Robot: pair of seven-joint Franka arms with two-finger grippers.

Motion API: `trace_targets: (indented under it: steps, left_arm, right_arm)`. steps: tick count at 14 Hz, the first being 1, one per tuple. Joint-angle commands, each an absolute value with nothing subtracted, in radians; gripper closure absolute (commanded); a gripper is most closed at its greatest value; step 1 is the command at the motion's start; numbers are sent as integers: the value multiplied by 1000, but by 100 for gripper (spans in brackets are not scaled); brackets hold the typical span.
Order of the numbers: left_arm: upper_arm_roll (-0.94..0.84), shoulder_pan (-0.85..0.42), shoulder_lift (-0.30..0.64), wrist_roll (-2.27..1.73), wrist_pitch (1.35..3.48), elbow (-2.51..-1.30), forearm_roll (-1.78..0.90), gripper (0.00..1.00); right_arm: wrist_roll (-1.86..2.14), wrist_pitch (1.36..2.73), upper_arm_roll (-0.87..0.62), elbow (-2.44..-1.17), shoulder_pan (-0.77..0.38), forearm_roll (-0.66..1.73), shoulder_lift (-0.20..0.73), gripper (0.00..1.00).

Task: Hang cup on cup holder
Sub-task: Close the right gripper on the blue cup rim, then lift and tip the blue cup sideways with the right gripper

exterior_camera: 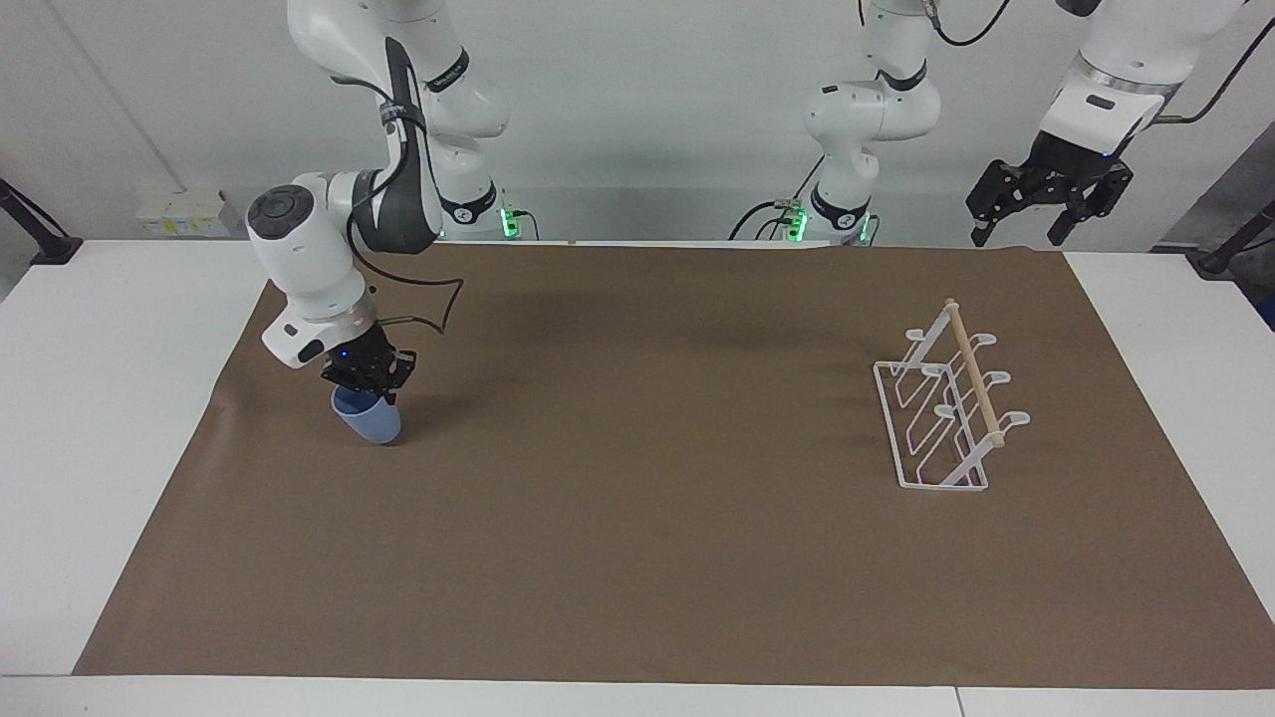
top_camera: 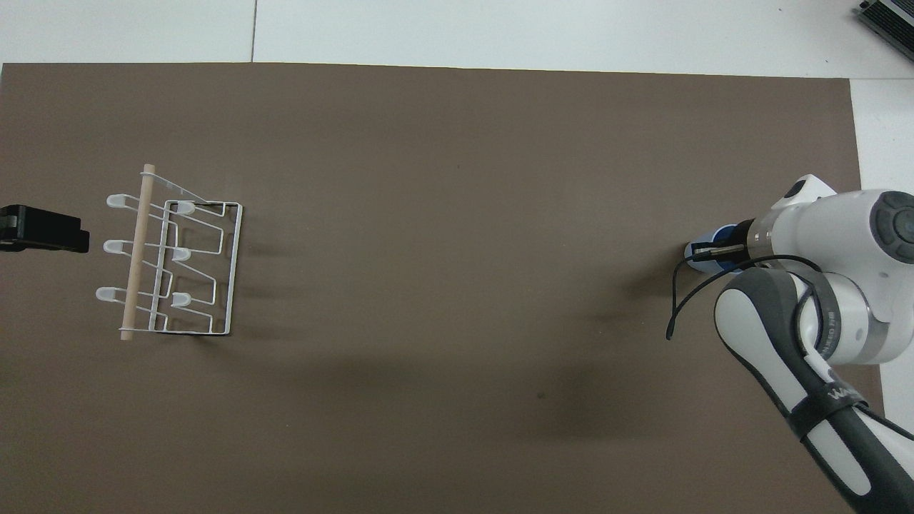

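Blue cup (exterior_camera: 369, 419) in right pincer (exterior_camera: 370, 383)

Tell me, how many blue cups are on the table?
1. The small light blue plastic cup is tilted in the shut right gripper, at the right arm's end of the brown mat. None hangs on the white wire cup holder. Nothing seems hidden.
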State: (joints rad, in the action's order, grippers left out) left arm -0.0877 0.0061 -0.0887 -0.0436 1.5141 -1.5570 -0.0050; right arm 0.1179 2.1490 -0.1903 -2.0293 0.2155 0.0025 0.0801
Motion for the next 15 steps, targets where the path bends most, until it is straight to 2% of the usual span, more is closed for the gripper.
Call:
trace_targets:
  steps: [1,4,9,11,15]
  left_arm:
    - [-83,0,-109,-34,1540,-1588,0,0]
    - [-81,9,-110,-32,1537,-1591,-2,0]
    - [-83,2,-110,-32,1537,-1589,-2,0]
    - [-83,2,-110,-32,1534,-1589,-2,0]
    - [-83,5,-110,-32,1534,-1589,-2,0]
  right_arm:
    - [146,1979,-199,-1913,222,-3,42,94]
    - [144,1786,-204,-1778,218,15,-3,94]
    - [143,1518,-207,-1562,210,67,-12,94]
    - [137,1488,-201,-1552,225,177,-12,94]
    - [65,1543,-207,-1562,209,242,-14,95]
